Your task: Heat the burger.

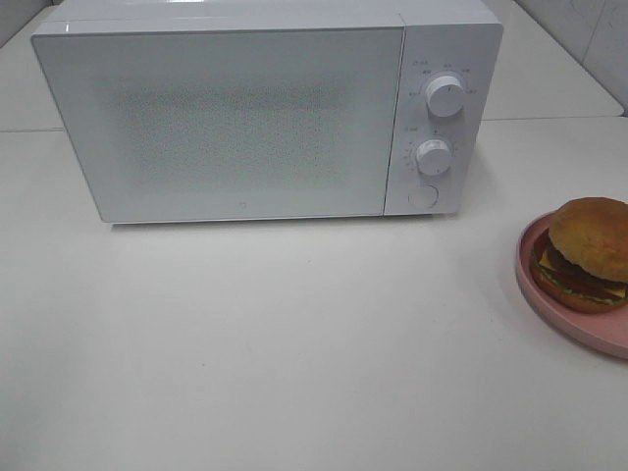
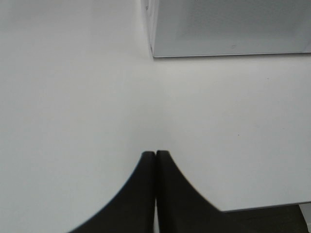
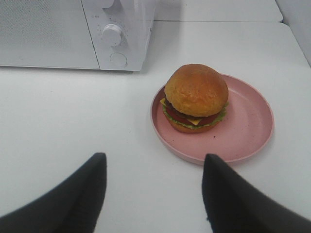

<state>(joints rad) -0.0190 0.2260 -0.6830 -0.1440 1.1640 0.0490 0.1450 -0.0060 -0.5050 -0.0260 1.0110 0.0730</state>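
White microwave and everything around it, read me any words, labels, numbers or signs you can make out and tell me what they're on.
No text can be read.
Around the two white round knobs of the white box-shaped microwave: small grey markings, too small and blurred.
Low on its door: a tiny grey mark, illegible.
Golden-brown burger and pink round plate: no text.

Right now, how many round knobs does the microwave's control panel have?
2. The upper knob is near the top of the microwave's right-hand panel; the lower knob is below it, above a flat round button.
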